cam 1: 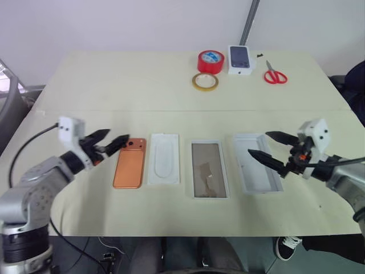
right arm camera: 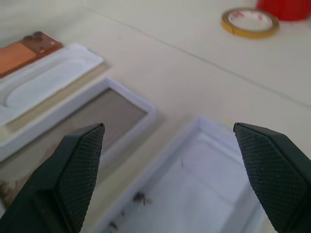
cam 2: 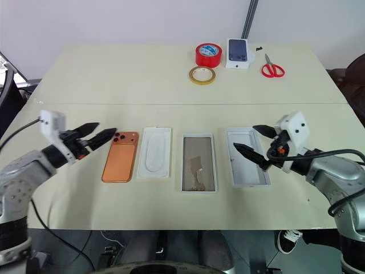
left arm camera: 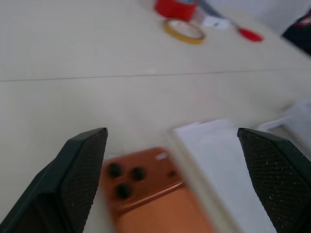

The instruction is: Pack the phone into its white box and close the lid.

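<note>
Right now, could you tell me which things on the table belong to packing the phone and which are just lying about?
For the job:
- phone
- white box
- lid
- white insert with an oval recess

Lying about:
- red tape roll
- yellow tape roll
- red-handled scissors
- small white box with phone picture

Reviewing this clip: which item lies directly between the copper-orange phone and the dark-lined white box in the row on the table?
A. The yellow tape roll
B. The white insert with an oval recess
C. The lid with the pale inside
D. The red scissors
B. In the left eye view the white insert sits right of the phone and left of the white box; the lid is farthest right.
</note>
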